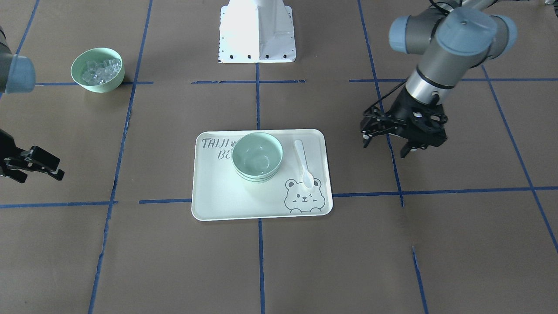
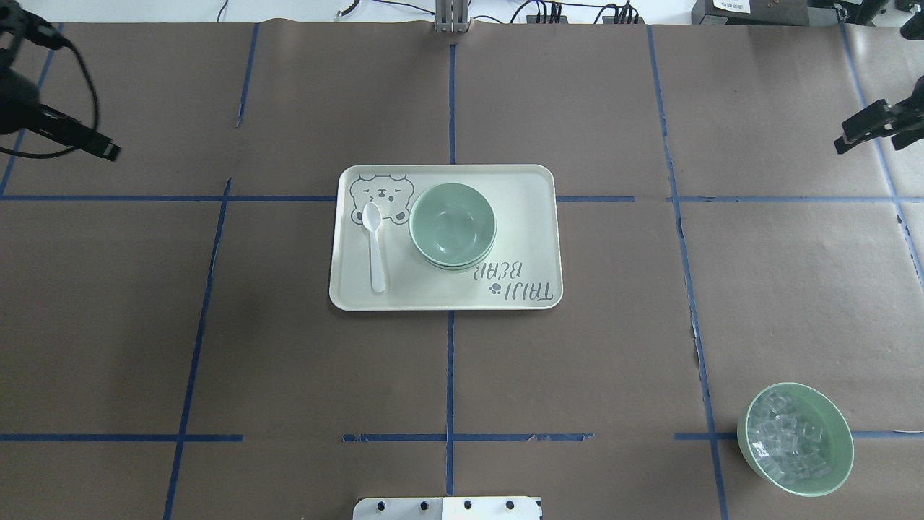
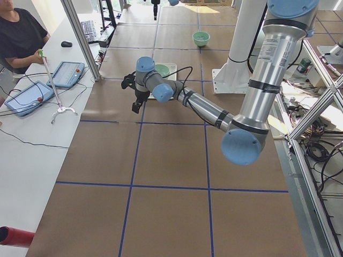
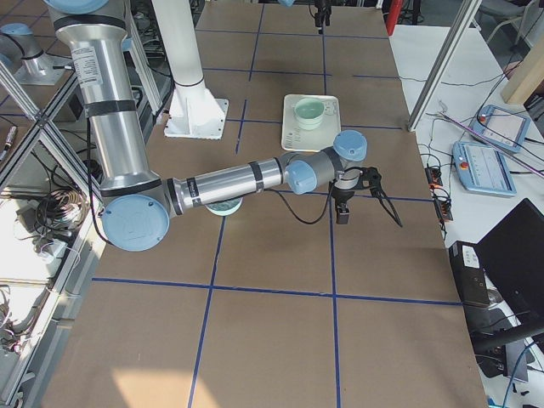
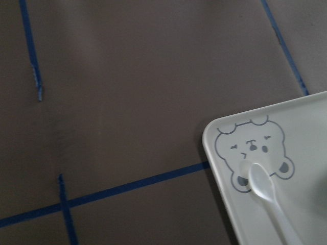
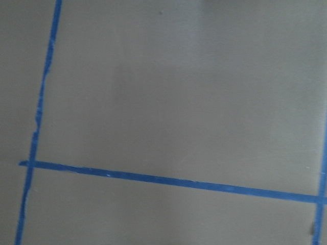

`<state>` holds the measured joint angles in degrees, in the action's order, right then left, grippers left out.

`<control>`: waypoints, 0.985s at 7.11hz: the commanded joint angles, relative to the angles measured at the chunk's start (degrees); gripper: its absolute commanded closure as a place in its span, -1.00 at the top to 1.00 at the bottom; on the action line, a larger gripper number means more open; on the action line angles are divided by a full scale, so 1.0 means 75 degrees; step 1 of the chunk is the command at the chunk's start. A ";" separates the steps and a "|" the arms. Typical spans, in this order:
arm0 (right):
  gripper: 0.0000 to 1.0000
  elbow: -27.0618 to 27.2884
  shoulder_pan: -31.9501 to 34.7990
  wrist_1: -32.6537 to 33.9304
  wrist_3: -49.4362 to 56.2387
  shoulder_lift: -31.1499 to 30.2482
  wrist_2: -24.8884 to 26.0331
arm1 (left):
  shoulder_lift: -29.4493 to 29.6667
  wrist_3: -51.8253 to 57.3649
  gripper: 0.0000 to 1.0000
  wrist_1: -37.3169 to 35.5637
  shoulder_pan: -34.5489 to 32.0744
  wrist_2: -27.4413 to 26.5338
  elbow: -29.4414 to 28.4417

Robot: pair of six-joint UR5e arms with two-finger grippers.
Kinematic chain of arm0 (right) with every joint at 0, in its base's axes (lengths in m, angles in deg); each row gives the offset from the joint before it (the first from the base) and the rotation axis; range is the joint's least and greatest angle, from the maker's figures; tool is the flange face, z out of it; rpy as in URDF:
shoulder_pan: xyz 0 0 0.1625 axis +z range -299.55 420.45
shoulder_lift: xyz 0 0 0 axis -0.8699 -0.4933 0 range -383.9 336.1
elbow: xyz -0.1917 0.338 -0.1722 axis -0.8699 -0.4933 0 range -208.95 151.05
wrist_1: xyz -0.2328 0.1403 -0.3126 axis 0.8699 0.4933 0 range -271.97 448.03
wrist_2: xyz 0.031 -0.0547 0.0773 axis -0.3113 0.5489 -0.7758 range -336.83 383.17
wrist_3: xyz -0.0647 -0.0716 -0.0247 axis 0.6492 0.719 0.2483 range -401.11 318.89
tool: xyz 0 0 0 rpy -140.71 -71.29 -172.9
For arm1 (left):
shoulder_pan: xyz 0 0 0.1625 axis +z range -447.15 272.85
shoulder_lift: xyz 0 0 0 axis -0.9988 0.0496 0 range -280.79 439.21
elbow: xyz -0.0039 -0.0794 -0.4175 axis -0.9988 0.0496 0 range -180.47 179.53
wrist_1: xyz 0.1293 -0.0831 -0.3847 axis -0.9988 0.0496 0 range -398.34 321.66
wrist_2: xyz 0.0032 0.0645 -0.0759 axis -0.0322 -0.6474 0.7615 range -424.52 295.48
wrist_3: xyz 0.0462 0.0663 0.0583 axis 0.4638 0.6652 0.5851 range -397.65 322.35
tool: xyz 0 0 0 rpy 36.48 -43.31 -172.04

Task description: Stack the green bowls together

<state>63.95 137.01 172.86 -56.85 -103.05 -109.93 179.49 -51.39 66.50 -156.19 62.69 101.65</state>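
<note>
We find the green bowls [image 1: 257,158] nested as one stack in the middle of the cream bear tray [image 1: 218,192], so we judge the stacking finished. With nothing left to carry, the left gripper [image 1: 386,146] and right gripper [image 1: 41,177] hang spread and empty, well apart from the tray.

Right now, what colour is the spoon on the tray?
White; the spoon shows best in the overhead view.

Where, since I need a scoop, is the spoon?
Overhead view: the spoon lies on the tray, left of the stacked green bowls, its scoop over the bear drawing.
</note>
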 commanded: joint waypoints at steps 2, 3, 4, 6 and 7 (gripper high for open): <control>1.00 -0.0444 0.1250 0.1261 0.2611 -0.0017 -0.0077 | -0.0363 0.3503 1.00 -0.0741 -0.2405 0.0335 -0.1379; 1.00 -0.0456 0.1264 0.1577 0.2754 -0.0052 -0.0078 | -0.0385 0.3380 1.00 -0.1815 -0.2444 0.0567 -0.1382; 1.00 -0.0445 0.1264 0.1685 0.2755 -0.0075 -0.0089 | -0.0397 0.3066 1.00 -0.2928 -0.2432 0.1115 -0.1336; 1.00 -0.0410 0.1264 0.1604 0.2755 -0.0181 -0.0113 | -0.0631 0.3121 1.00 -0.3010 -0.2432 0.1179 -0.1218; 1.00 -0.0433 0.1252 0.1650 0.2651 -0.0169 -0.0101 | -0.0632 0.3075 1.00 -0.3009 -0.2432 0.1156 -0.1230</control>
<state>60.76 146.45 185.04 -36.37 -104.20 -110.75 174.99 -28.09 44.44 -174.39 71.25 92.39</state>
